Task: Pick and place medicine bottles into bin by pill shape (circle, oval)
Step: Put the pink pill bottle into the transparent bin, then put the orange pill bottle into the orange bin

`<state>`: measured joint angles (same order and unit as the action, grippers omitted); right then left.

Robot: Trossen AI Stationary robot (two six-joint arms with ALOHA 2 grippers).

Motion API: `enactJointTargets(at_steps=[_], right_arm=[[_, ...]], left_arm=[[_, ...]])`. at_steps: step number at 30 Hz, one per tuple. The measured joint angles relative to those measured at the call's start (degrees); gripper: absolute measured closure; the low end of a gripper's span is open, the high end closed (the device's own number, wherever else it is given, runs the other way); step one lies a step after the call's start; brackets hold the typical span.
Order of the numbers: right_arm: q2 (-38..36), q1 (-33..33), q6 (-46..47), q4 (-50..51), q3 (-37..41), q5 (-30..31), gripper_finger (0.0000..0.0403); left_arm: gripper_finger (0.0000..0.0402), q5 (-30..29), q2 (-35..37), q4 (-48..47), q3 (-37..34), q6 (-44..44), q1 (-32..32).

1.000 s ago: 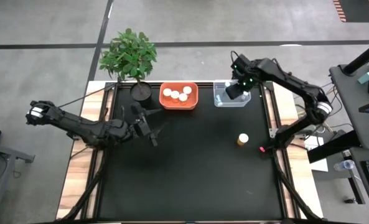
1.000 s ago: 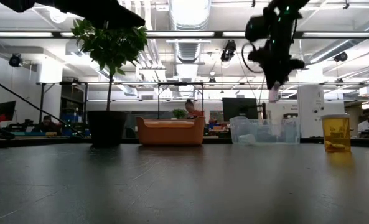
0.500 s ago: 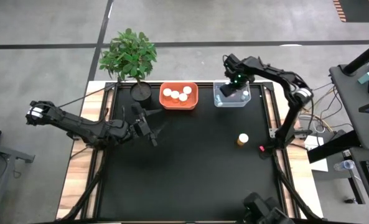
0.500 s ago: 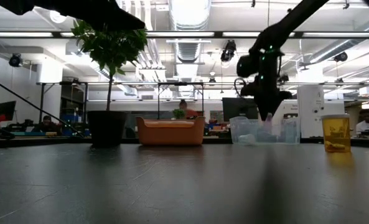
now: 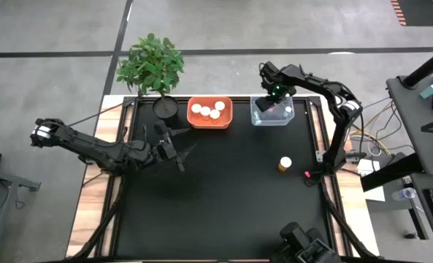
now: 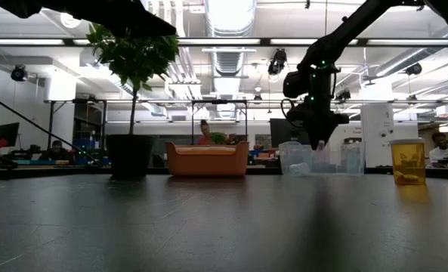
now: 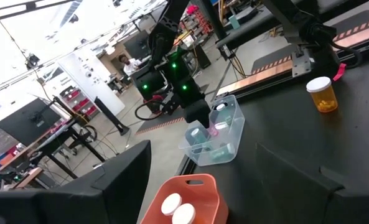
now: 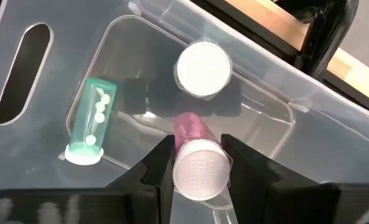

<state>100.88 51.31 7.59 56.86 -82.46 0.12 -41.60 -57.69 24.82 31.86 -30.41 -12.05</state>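
Black table [image 5: 223, 197], mostly bare across the near half, so plenty of swing room there. Far edge is crowded: plant [image 5: 152, 66] far left, orange bin [image 5: 210, 121] with white-capped bottles beside it, clear bin [image 5: 273, 119] to its right.

Right gripper [image 8: 196, 163] is dipped into the clear bin, fingers clenched on a pink bottle [image 8: 196, 158] by its white cap, probably low so the drop won't bounce out. Bin walls sit close around it; a green bottle [image 8: 92, 120] and a white-capped bottle [image 8: 203, 68] already lie inside.

Left gripper [image 5: 174, 150] waits left of centre, looks spread apart, hard to confirm.

One amber bottle [image 5: 285, 164] stands alone near the right edge, unsorted.
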Motion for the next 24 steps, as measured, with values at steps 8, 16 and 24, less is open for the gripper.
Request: enactJointTargets(at_steps=[8,16,24], right_arm=[[0.33,-0.04,0.31,-0.26,0.02,0.00,0.0273],[0.14,-0.04,0.96,-0.41,0.04,-0.02,0.0215],[-3.27,-0.32,3.12,2.22,-0.61,-0.05,0.0202]], left_arm=[[0.0132,-0.29,0.04,0.00,0.00,0.00,0.00],[0.0132,-0.31,0.07,-0.02,0.00,0.00,0.00],[0.0132,-0.30,0.07,-0.04,0.00,0.00,0.00]])
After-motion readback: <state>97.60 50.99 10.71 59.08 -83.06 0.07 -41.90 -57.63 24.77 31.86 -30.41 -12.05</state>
